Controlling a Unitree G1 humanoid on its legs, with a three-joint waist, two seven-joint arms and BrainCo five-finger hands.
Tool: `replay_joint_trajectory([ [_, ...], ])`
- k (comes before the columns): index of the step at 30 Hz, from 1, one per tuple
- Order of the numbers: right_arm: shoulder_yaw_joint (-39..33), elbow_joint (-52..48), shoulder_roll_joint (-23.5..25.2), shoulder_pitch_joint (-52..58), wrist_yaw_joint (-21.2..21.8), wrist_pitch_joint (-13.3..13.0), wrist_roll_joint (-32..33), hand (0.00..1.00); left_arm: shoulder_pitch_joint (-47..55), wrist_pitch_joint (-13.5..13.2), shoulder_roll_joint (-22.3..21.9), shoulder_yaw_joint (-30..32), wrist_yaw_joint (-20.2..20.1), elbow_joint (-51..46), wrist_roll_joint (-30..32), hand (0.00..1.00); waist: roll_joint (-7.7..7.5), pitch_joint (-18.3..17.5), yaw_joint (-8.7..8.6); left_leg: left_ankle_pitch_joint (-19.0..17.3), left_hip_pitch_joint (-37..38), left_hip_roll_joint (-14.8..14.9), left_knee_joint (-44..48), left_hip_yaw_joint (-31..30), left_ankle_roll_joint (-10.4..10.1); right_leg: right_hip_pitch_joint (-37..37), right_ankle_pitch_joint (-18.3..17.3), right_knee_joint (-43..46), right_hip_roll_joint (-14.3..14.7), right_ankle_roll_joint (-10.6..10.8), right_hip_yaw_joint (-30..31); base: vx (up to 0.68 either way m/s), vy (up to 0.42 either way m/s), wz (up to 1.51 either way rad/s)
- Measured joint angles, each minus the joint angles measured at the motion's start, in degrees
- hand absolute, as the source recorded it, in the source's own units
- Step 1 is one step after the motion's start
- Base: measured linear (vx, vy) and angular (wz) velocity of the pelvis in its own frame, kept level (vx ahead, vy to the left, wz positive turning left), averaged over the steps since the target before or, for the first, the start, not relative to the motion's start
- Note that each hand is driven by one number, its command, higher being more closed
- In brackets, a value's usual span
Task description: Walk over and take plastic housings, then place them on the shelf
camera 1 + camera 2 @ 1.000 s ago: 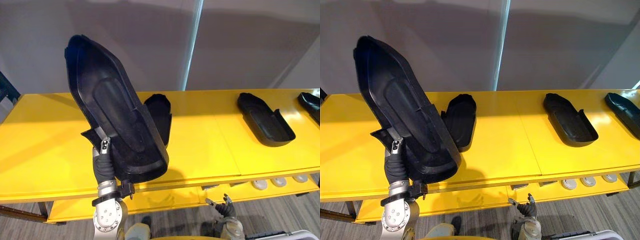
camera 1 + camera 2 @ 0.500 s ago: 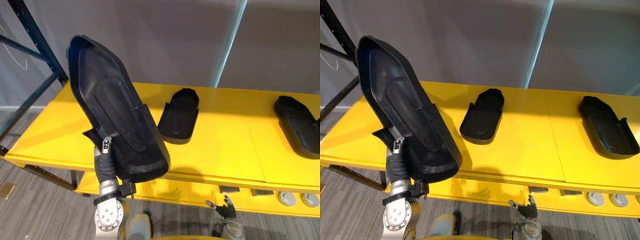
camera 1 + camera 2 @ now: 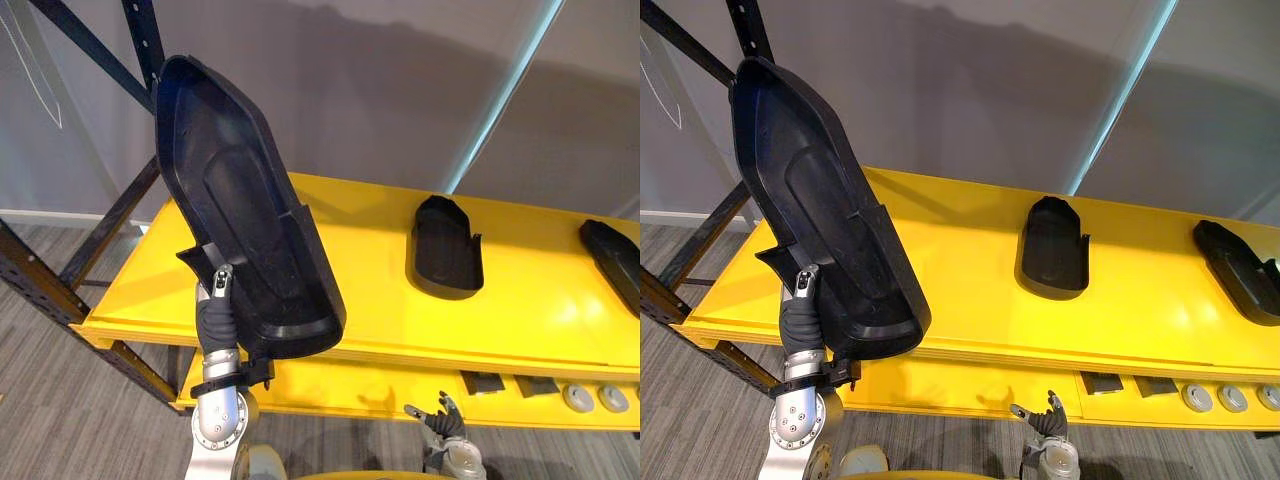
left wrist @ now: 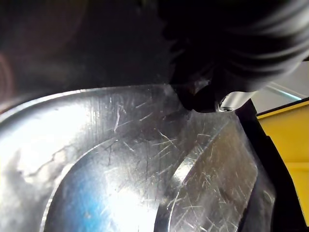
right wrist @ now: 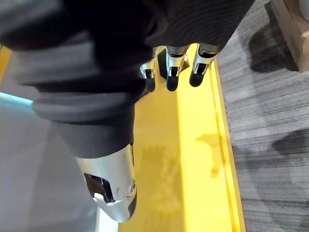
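Observation:
A large black plastic housing (image 3: 240,210) stands tilted in front of me, its hollow side facing me, with my left hand (image 3: 213,318) shut on its lower edge and the thumb against its side tab. Its scratched, shiny inner surface (image 4: 120,169) sits close in the left wrist view. My right hand (image 3: 440,422) hangs low by the table's front, open and holding nothing, its fingers (image 5: 174,72) relaxed over the lower yellow shelf. Two smaller black housings (image 3: 445,245) (image 3: 612,262) lie on the yellow table (image 3: 370,310).
A dark blue rack upright with a diagonal brace (image 3: 50,290) stands at the table's left end. Round white parts (image 3: 577,397) lie on the lower yellow shelf at the right. A grey wall is behind the table, and grey floor lies to the left.
The camera has swung left: the table and its housings slid right in the picture and the blue rack came into view. The big housing stays in my left hand.

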Motion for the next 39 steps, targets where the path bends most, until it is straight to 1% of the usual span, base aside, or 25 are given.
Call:
replay_joint_trajectory([
  [1,0.0,0.6,0.0,0.1,0.0,0.0,0.1,0.0,0.1,0.1,-0.7,0.0,-0.1,0.7,0.6,1.0,0.73,-0.1,-0.12,0.1,-0.1,-0.4,0.0,-0.6,-0.2,1.1,-0.4,-2.2,0.4,-0.8,-0.4,-0.08,0.036,0.23],
  [2,0.2,0.6,0.0,0.6,0.0,0.1,0.3,0.0,0.2,0.3,-0.7,0.3,-0.1,1.0,1.3,1.0,1.5,-0.2,-0.11,0.4,0.0,-0.4,-0.8,-0.9,-0.7,1.5,0.0,-3.5,0.6,-0.7,-0.8,-0.06,0.033,0.21],
  [3,0.2,0.6,0.0,0.6,0.1,0.1,0.4,0.0,0.1,0.3,-0.7,0.6,-0.1,1.3,1.7,1.0,1.67,-0.3,-0.13,0.8,-0.2,-0.4,-1.1,-1.2,-1.0,1.6,0.4,-4.1,0.7,-0.6,-1.1,-0.05,0.023,0.2],
  [5,0.2,0.6,0.1,0.6,0.0,0.1,0.4,0.0,0.2,0.6,-0.8,1.3,-0.2,1.9,2.4,1.0,1.98,-0.6,0.09,3.0,-0.8,0.3,-1.3,-1.9,-0.8,1.6,2.3,-6.0,1.8,-1.2,-1.9,0.01,-0.027,0.09],
  [6,0.2,0.6,0.1,0.5,0.0,0.0,0.4,0.0,0.3,0.6,-0.9,1.7,-0.3,1.9,2.4,1.0,1.88,-0.7,0.08,3.1,-0.8,0.6,-1.2,-1.9,-0.9,1.8,2.6,-6.5,2.2,-1.3,-1.9,0.05,-0.059,-0.11],
  [7,0.4,0.6,0.1,0.3,0.0,0.0,0.4,0.0,0.3,0.8,-1.0,2.6,-0.6,1.9,2.4,1.0,2.15,-1.1,0.03,3.2,-0.8,1.3,-1.1,-1.9,-0.9,2.5,3.4,-8.1,2.9,-1.7,-1.7,0.05,-0.053,-0.11],
  [8,0.5,0.6,0.1,0.3,0.0,-0.1,0.4,0.0,0.3,0.8,-1.0,2.9,-0.8,1.9,2.4,1.0,1.88,-1.2,0.01,3.3,-0.8,1.5,-1.1,-1.8,-0.9,2.8,3.7,-8.7,3.2,-1.7,-1.6,0.07,-0.062,-0.13],
  [9,0.4,0.6,0.1,0.3,0.0,-0.1,0.5,0.0,0.3,0.9,-1.0,3.1,-1.2,1.9,2.4,1.0,1.31,-1.2,0.04,3.3,-0.8,2.0,-1.1,-1.5,-0.9,3.4,4.2,-9.5,3.7,-1.7,-1.5,0.07,-0.033,-0.08],
  [12,0.4,0.6,0.1,0.4,0.0,-0.2,0.5,0.0,0.5,1.2,-1.0,3.1,-1.4,2.0,2.4,1.0,0.11,-1.8,0.09,3.3,-0.4,2.2,-1.6,-1.1,-0.9,4.2,5.3,-11.6,4.1,-1.8,-0.7,0.08,-0.01,-0.08],
  [17,0.4,0.6,0.1,0.5,0.0,-0.2,0.4,0.0,0.5,1.3,-1.0,4.6,-2.0,2.0,2.6,1.0,0.14,-1.9,0.22,3.3,1.0,2.9,-2.9,0.5,-0.9,5.9,7.6,-15.0,4.6,-1.4,1.2,0.01,0.031,-0.17],
  [20,0.3,0.7,0.1,0.7,0.1,-0.2,0.3,0.0,0.5,2.1,-0.9,5.0,-2.6,2.3,4.0,1.0,0.2,-1.8,0.37,3.4,1.3,3.1,-3.1,0.8,-0.9,6.2,8.4,-16.1,4.8,-1.7,1.7,-0.06,0.024,-0.1],
  [23,0.4,0.7,0.1,1.1,0.9,-0.2,0.1,0.0,-0.1,3.1,0.0,6.2,-2.6,3.0,4.9,1.0,0.3,-1.9,0.07,3.3,1.8,3.1,-3.9,1.0,-0.7,6.7,9.1,-17.0,4.8,-1.5,2.1,-0.06,0.016,-0.06],
  [24,0.5,0.7,0.1,1.1,1.3,-0.2,-0.2,0.0,-0.9,3.5,0.4,7.3,-2.5,3.7,5.9,1.0,0.67,-1.7,-0.03,3.2,1.9,3.1,-4.0,1.2,-0.7,6.7,9.2,-17.1,4.8,-1.4,2.2,-0.06,0.006,-0.04],
  [26,1.2,0.8,0.0,2.1,1.4,-0.2,-0.3,0.0,-2.8,4.5,1.8,8.3,-2.3,5.9,7.0,1.0,0.57,-2.0,0.17,3.7,2.6,3.0,-5.5,1.9,-1.3,6.6,9.8,-18.0,4.8,-1.6,3.0,-0.08,0.003,-0.11],
  [29,2.7,1.5,-0.2,2.9,2.5,-0.2,-0.8,0.0,-7.5,6.5,4.3,9.8,-1.8,9.7,8.3,1.0,0.79,-2.7,-0.16,4.6,2.6,3.1,-7.1,2.2,-1.8,6.3,10.2,-19.2,5.1,-1.8,3.4,-0.07,-0.018,-0.08],
  [31,2.7,3.3,-0.4,3.0,2.6,0.0,-1.0,0.0,-10.1,7.0,5.4,10.7,-1.5,11.2,9.2,1.0,0.85,-3.3,-0.26,5.9,2.5,3.2,-7.7,2.2,-1.7,5.6,10.7,-19.6,5.4,-2.0,3.6,0.03,-0.038,-0.08],
  [32,2.6,3.5,-0.4,3.2,2.7,0.1,-1.1,0.0,-11.5,7.5,5.7,11.3,-1.2,11.9,9.3,1.0,1.0,-3.4,-0.38,6.2,2.5,3.2,-8.0,2.3,-1.8,5.7,11.1,-20.1,5.6,-2.2,3.8,0.04,-0.032,-0.13],
  [35,2.4,3.5,-0.6,3.4,3.4,0.1,-1.5,0.0,-14.3,7.9,6.2,12.2,-0.8,13.9,9.3,1.0,1.25,-3.9,-0.51,6.7,2.5,3.2,-8.6,3.1,-1.8,5.7,11.5,-20.6,5.8,-2.3,4.6,0.04,-0.012,-0.15],
  [36,2.2,3.5,-0.6,3.4,3.6,0.1,-1.6,0.0,-16.1,8.3,6.8,12.5,-0.9,15.6,9.6,1.0,1.46,-3.9,-0.79,7.0,2.6,3.1,-9.2,3.1,-1.8,5.6,11.7,-20.9,5.8,-2.4,4.7,0.0,0.0,0.0],
  [37,2.2,4.1,-0.6,3.3,3.8,0.1,-2.0,0.0,-17.7,8.8,7.6,13.2,-0.9,17.4,10.0,1.0,1.57,-4.0,-1.64,7.3,2.7,3.0,-9.8,3.1,-1.7,5.4,11.8,-20.9,5.8,-2.4,4.9,0.0,0.0,0.0],
  [38,2.2,4.3,-0.7,3.1,3.8,0.1,-2.1,0.0,-18.4,9.0,7.9,13.8,-0.9,18.4,10.2,1.0,1.61,-4.1,-1.72,7.5,2.7,2.9,-10.0,3.2,-1.8,5.3,11.8,-20.8,5.8,-2.4,5.0,0.01,-0.012,-0.06],
  [39,2.2,4.5,-0.7,2.8,3.8,0.1,-2.1,0.0,-20.2,9.3,9.0,14.4,-0.9,21.5,10.2,1.0,1.63,-4.1,-1.64,8.3,3.6,2.8,-11.4,3.5,-2.0,5.2,12.0,-20.8,5.8,-2.4,5.5,0.02,-0.014,-0.09],
])
